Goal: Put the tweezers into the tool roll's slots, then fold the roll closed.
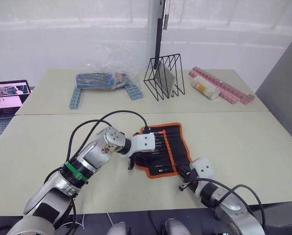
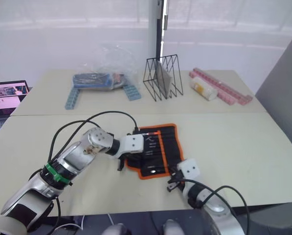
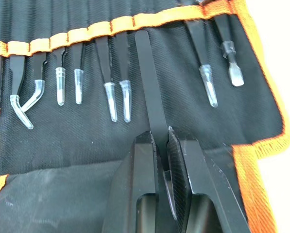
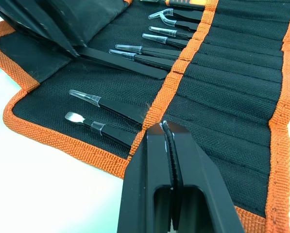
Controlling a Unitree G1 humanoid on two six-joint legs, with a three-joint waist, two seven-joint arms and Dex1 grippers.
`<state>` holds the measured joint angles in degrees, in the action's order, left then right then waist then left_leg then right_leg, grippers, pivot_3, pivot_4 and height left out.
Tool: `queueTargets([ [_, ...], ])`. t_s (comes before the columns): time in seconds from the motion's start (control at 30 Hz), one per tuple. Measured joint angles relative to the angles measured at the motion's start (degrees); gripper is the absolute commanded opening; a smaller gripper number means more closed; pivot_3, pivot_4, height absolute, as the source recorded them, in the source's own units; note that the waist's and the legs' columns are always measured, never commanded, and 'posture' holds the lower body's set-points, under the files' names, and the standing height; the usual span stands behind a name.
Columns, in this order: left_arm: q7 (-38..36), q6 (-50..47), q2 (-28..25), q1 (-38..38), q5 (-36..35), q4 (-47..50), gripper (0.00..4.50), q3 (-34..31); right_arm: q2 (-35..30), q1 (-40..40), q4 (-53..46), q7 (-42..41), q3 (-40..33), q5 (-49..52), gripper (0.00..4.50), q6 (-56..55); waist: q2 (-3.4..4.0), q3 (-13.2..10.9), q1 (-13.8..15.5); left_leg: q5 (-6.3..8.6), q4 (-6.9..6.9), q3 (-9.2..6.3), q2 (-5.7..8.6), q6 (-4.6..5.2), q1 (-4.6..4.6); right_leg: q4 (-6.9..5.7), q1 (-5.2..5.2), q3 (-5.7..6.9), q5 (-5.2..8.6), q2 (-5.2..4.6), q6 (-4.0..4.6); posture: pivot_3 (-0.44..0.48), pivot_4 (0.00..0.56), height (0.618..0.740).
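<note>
The tool roll [image 1: 171, 147] lies open on the near table, black with orange edging. Several capped tweezers [image 3: 116, 92] sit in its slots [image 4: 217, 73] with their tips sticking out. In the left wrist view my left gripper [image 3: 160, 139] is shut on one bare black tweezer [image 3: 149, 82], whose blunt end rests at the orange slot edge [image 3: 120, 23], between seated ones. My right gripper [image 4: 165, 128] is shut with nothing between its fingers, its tips down on the orange slot band near the roll's near right corner [image 1: 177, 172].
On the far table are a clear plastic bag of blue items [image 1: 99, 78], a black wire rack [image 1: 164, 76], a white cylinder [image 1: 205, 88] and pink strips [image 1: 229, 90]. A laptop [image 1: 6, 98] is at the far left. A seam [image 1: 62, 114] joins the tables.
</note>
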<state>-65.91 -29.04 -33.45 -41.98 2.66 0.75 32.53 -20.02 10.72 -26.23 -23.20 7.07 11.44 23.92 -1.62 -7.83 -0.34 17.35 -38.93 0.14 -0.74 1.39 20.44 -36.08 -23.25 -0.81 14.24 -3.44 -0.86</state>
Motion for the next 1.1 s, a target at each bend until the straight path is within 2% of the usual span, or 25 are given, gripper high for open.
queueTargets([
  [0.47,-1.32,1.61,1.91,-3.04,1.90,-1.46,0.03,0.20,0.25,-0.22,0.43,0.76,0.88,-0.13,0.00,0.03,0.00,0.00,-0.46,0.00,-0.04,0.02,-0.01,0.00,-0.05,-0.08,0.01,-0.03,0.00,0.04,0.01,0.000,0.150,0.724],
  [0.87,-4.50,2.50,-0.45,-3.03,4.25,-1.69,0.03,0.46,0.43,0.39,-0.20,1.93,1.32,-0.13,0.00,0.13,0.00,0.00,-0.36,0.00,-0.05,0.02,0.00,0.00,-0.04,-0.09,0.01,-0.04,0.00,0.03,0.01,0.000,0.150,0.724],
  [1.1,-4.95,2.80,0.15,-3.04,6.09,-1.73,0.03,1.08,0.71,0.40,-0.26,2.25,1.44,-0.16,0.00,0.25,0.00,0.00,-0.38,0.00,-0.06,0.03,0.00,0.00,-0.05,-0.10,0.02,-0.04,0.00,0.04,0.01,0.000,0.150,0.724],
])
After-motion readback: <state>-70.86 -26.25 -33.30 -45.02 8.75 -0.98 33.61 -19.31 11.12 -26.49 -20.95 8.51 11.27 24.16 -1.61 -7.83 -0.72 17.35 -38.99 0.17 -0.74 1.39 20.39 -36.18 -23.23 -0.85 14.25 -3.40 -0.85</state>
